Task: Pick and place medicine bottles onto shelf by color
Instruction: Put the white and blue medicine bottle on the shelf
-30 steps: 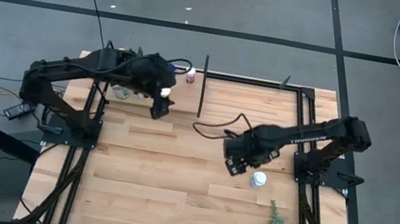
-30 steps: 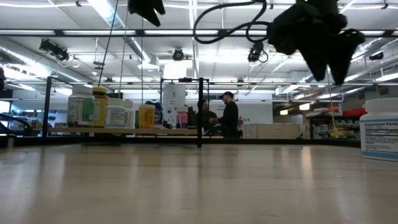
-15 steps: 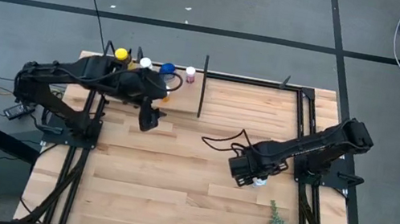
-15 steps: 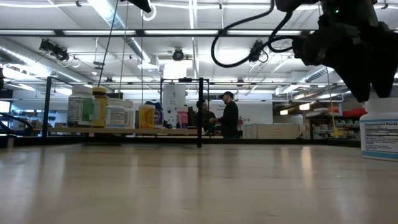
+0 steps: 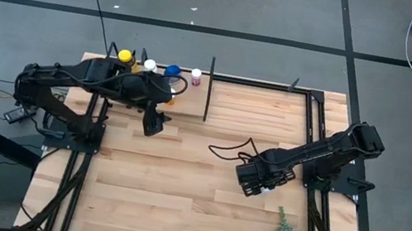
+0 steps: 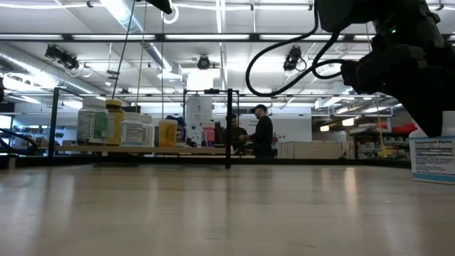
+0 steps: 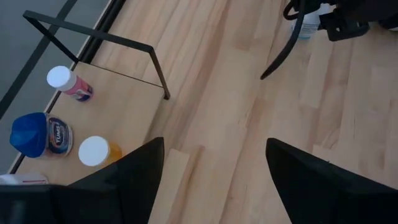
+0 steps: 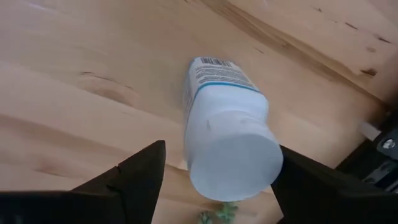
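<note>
Overhead: right gripper point(image 5: 254, 181) above white bottle, well clear of shelf point(image 5: 194, 87). Low: bottle point(image 6: 433, 158) upright on table point(image 6: 213, 213). Right wrist: fingers point(image 8: 134, 180) spread, flanking bottle point(image 8: 227, 146). Left wrist: left gripper point(image 7: 214, 174) open, near shelf point(image 7: 118, 87).

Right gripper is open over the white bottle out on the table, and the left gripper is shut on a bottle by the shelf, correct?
Not quite: the left gripper is open and empty in the left wrist view. The right gripper is indeed open over the white bottle.
</note>
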Tool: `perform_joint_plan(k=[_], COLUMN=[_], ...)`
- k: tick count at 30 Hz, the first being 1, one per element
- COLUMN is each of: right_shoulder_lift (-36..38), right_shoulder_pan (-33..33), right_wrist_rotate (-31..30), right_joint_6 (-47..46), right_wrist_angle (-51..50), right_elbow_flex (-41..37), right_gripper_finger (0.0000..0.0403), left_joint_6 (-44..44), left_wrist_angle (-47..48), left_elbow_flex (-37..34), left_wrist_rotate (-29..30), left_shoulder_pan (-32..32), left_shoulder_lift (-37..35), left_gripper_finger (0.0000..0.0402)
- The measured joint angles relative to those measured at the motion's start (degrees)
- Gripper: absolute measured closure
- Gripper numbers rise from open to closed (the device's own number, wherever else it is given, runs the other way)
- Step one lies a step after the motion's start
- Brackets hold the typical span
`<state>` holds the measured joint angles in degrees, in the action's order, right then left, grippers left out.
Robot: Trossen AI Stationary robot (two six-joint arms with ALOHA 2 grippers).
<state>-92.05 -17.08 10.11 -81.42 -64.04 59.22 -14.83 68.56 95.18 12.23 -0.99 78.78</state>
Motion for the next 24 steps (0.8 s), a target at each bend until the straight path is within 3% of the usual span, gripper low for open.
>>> perform_joint_plan(k=[15,24], right_shoulder_lift=[-0.01,-0.04], right_shoulder_pan=[0.07,4.58], right_wrist_rotate=[-1.51,-7.37], right_joint_6=[4.83,10.57], right_wrist_angle=[-0.04,1.96], right_elbow_flex=[0.68,10.41], right_gripper_finger=[0.0209,0.0208], left_joint_6=[-0.23,-1.37], left_wrist_angle=[-0.45,-0.53], left_elbow_flex=[0.00,0.00], left_wrist_rotate=[0.04,3.14], left_shoulder_pan=[-0.83,-0.83], left_shoulder_lift=[0.00,-0.08], left_gripper_finger=[0.0114,0.0114])
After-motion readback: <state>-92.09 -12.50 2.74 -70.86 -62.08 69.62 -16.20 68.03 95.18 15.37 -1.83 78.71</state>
